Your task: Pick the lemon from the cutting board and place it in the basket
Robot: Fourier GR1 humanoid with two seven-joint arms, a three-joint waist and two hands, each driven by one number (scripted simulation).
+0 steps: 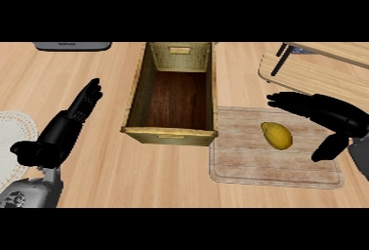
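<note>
The lemon (276,135) lies in the middle of the cutting board (245,166), the basket (169,132) unfilled. The right hand (328,114), fingers spread wide, hovers over the board's right edge, apparently not touching the lemon; grasping and carrying remain.

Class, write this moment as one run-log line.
lemon: on cutting board | right hand: open, beside lemon | left hand: open, resting | basket: no lemon inside

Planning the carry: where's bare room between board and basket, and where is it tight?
Bare board lies left of and below the lemon, toward the basket wall. Nothing shows on the basket's floor. Bare counter runs between basket and left hand. Crowded right of the lemon: right hand.
</note>
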